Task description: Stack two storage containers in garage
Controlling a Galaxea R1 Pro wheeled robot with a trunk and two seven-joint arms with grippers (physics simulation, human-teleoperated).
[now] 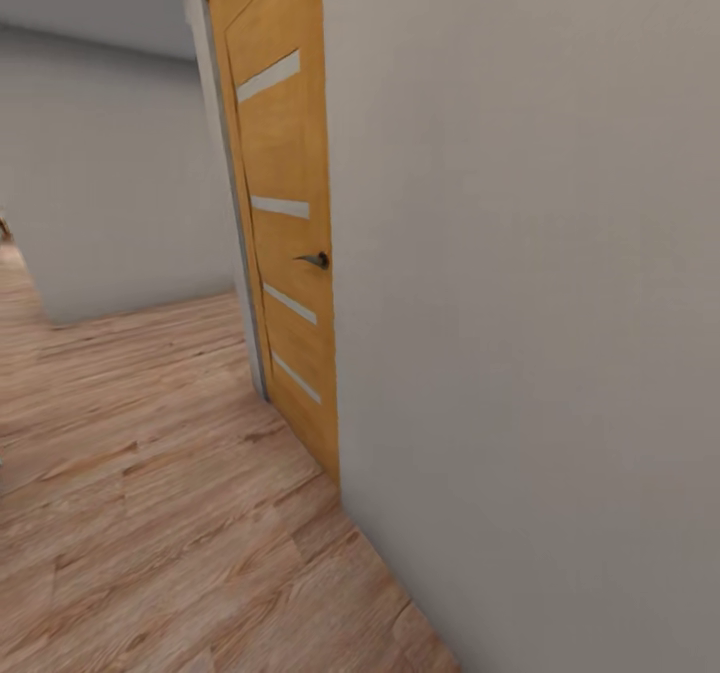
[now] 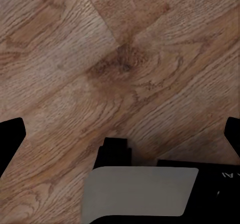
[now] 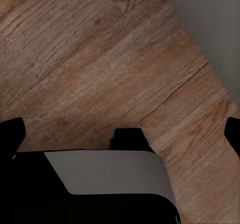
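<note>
Both grippers, left [image 2: 120, 134] and right [image 3: 120, 131], hang spread wide and empty above the wood-plank floor [image 1: 150, 513], near the orange-brown door [image 1: 285, 243].

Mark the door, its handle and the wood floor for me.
door [image 1: 290, 153], head view, on the orange-brown panel between the top two glass slits.
door handle [image 1: 315, 260], head view, on the dark lever.
wood-plank floor [image 1: 150, 513], head view, on a bare plank.
</note>
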